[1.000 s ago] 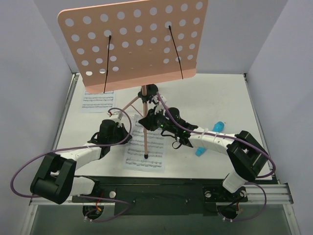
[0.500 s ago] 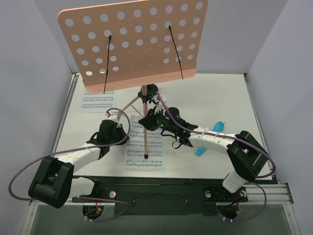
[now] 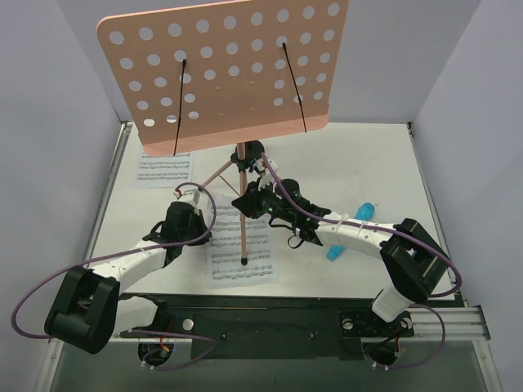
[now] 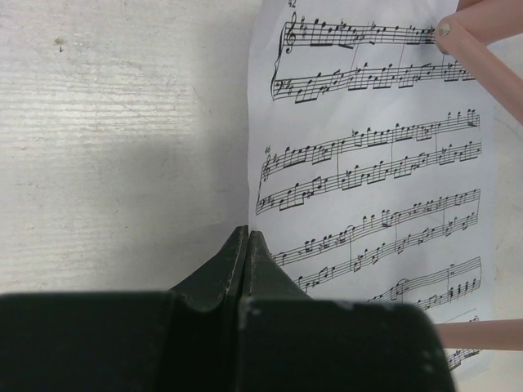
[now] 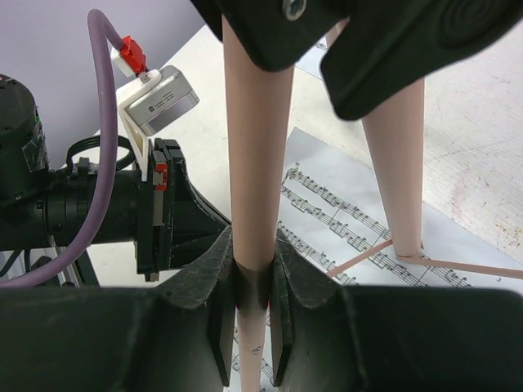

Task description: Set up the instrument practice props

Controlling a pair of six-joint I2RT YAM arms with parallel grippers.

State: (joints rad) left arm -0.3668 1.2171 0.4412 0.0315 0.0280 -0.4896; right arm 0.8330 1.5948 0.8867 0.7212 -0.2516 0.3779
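Since the earlier frame the left arm's elbow has dropped toward the near-left corner and its purple cable loop has widened, while the stand and the right arm show no change. From above, the pink music-stand desk (image 3: 229,65) stands high at the back on its tripod (image 3: 242,220), and two black wire page-holders (image 3: 180,106) lie over its face. It hides the back of the table (image 3: 368,163) and the top of the far page (image 3: 163,169). The right fingers (image 3: 249,204) are clamped on the tripod just below its black hub, and the right forearm covers the middle of a light-blue object (image 3: 364,211). The left fingers (image 3: 203,232) sit at the left edge of the near page (image 3: 257,245), which lies flat under the tripod. The left wrist view shows the left fingers (image 4: 233,261) pressed together, their tips meeting right at the near page's (image 4: 384,163) left edge. Whether they pinch the paper I cannot tell. A pink leg's end (image 4: 482,41) rests on the page's top right. The right wrist view shows the right fingers (image 5: 208,269) closed around a pink tube (image 5: 257,147) of the tripod. The black joint (image 5: 343,33) blocks the top of the view, and a second leg (image 5: 392,163) stands on the near page (image 5: 351,212). The left wrist (image 5: 122,204) is just beyond.
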